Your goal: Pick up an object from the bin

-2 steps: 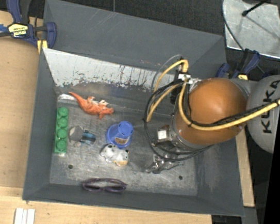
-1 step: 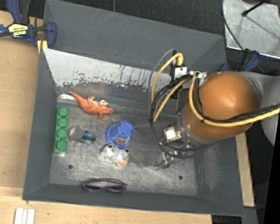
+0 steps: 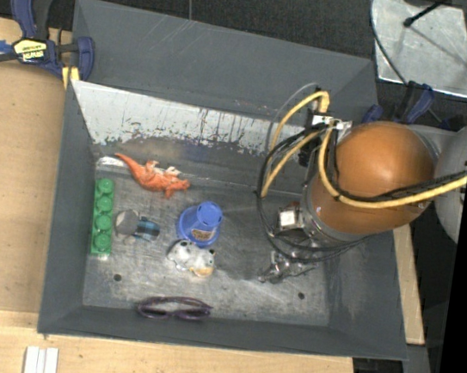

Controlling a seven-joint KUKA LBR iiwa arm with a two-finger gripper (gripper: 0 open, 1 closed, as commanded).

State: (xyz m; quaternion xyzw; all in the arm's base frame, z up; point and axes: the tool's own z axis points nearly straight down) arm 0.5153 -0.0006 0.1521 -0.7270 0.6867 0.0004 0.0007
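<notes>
**Gripper low over bare floor, 6 loose things to its left**

Camera view: the grey bin (image 3: 234,68) holds its load in the left and middle of the floor. The right part of the floor is bare metal. The gripper (image 3: 280,268) hangs low over that bare patch, under the arm's orange cover (image 3: 375,172) and its looped yellow cables (image 3: 292,116). From this angle it cannot be told whether the gripper is open or closed, and nothing can be seen in its grasp. It stands apart from every object, so no pick looks to have been made yet.

Nearest to it, on its left, lie 2 things:
- a white and yellow toy (image 3: 190,258);
- a blue cup (image 3: 201,222), just behind the toy and touching or nearly touching it.

Either seems the likeliest target, simply because each is the shortest reach from where the arm enters. Because they sit so close, closing on 1 could nudge the other.

Further left lie a small grey and blue piece (image 3: 138,227) and a green strip of round caps (image 3: 104,216), which runs along the left wall. An orange lizard (image 3: 155,176) rests near the back of the floor. A pair of purple sunglasses (image 3: 174,307) lies against the front wall. The wall would probably crowd a grasp there, so the sunglasses look like a harder choice than the things lying free in the middle.
</notes>
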